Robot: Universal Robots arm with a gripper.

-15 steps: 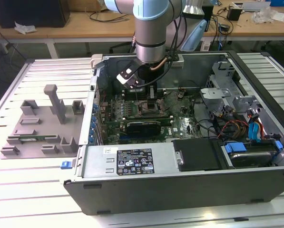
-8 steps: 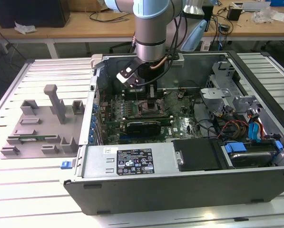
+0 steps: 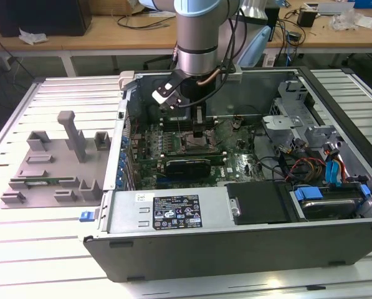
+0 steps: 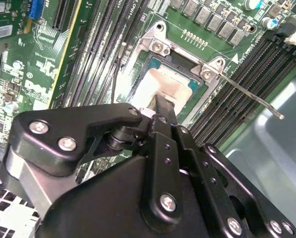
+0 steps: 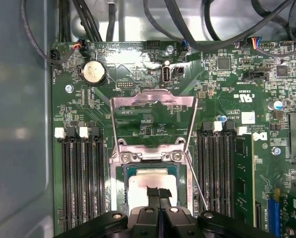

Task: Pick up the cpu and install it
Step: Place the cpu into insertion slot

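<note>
Begin at the gripper [image 5: 158, 192]: pressed together, tips side by side with only a thin seam between, pinching nothing. Poised straight down on the middle of the cpu [image 5: 140, 184], touching or just above its silver lid; cannot tell which. Judging by its flat, square lie inside the socket frame [image 5: 120, 157], set down rather than carried. Probably held closed so as to reach in narrow and meet the lid at its centre without tipping the chip.

Past the chip, toward the coin cell [image 5: 93, 72], note the load plate [image 5: 152, 101], swung up and open, leaving the socket bare from above. To one side, note the thin retention lever [image 4: 252, 96], released and jutting out over the memory slots [image 4: 247, 59]. Hemmed on both flanks by those slots, close to the socket's edges; free room mostly straight upward.

In the exterior view, sunk inside the open computer case [image 3: 173, 249], with steel walls all round, cables [image 3: 298, 165] toward the exterior view's right, and the grey fixture [image 3: 55, 162] well apart on the exterior view's left.
</note>
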